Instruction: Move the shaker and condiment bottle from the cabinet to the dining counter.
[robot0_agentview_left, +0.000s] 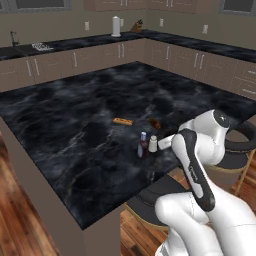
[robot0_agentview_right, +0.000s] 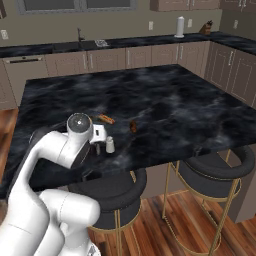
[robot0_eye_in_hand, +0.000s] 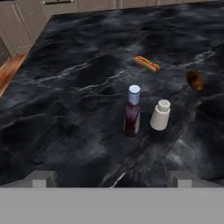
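Observation:
The condiment bottle (robot0_eye_in_hand: 131, 113), dark red-brown with a blue-grey cap, stands upright on the black marble dining counter (robot0_eye_in_hand: 65, 109) near its front edge. The small white shaker (robot0_eye_in_hand: 160, 115) stands upright just to its right, a little apart from it. Both also show in the left base view, bottle (robot0_agentview_left: 142, 145) and shaker (robot0_agentview_left: 153, 144). My gripper (robot0_eye_in_hand: 113, 179) is open and holds nothing; it hangs behind and above the pair, clear of them. From the left base its hand (robot0_agentview_left: 162, 145) sits just right of the shaker. The tan lower cabinet (robot0_agentview_left: 150, 4) lies far back along the top edge.
A hot dog (robot0_eye_in_hand: 146, 63) and a small brown lump (robot0_eye_in_hand: 194, 80) lie farther in on the counter. Two black stools (robot0_agentview_right: 215, 165) (robot0_agentview_right: 112, 187) stand under the front edge. A white paper towel roll (robot0_agentview_left: 116, 26) stands on the back worktop.

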